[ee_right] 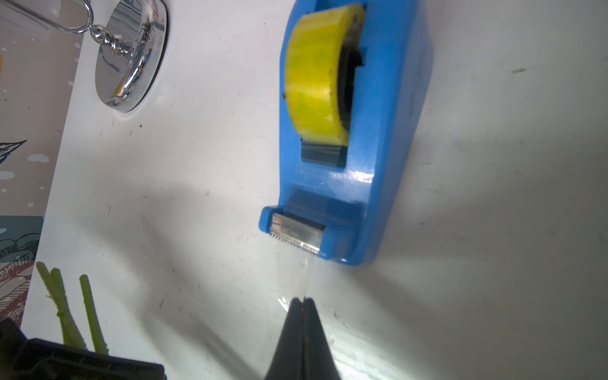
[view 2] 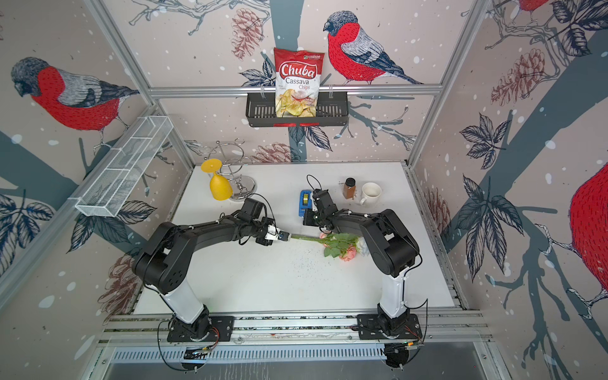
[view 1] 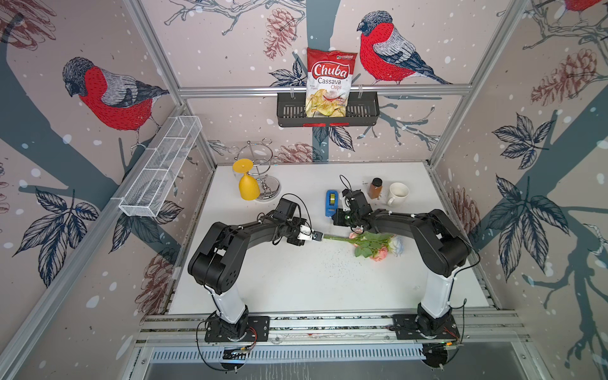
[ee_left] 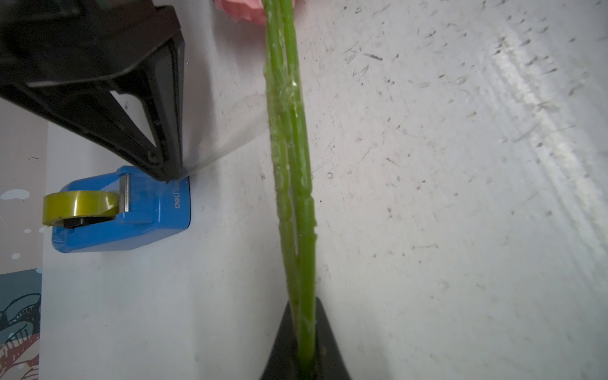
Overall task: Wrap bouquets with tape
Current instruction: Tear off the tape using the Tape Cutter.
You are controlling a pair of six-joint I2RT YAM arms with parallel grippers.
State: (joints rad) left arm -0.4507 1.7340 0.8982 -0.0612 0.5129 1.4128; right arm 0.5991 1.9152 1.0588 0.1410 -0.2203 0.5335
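Bunch of artificial roses (view 1: 368, 245), pink and white blooms on long thin green stems, lies mid-way across the white table (view 1: 296, 279), its stem ends clamped in the left gripper (view 1: 317, 235).
Just beyond it stands the blue plastic dispenser (ee_right: 378, 164) holding yellowish-clear tape (ee_right: 316, 72); the right gripper (ee_right: 301, 301), jaws pressed together, pinches a clear strip drawn from the cutter.

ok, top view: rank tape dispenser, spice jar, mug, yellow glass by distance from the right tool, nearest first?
From the right tool:
1. tape dispenser, right beside its tip
2. spice jar, behind it, to the right
3. mug, just past the jar
4. yellow glass, far off to the left
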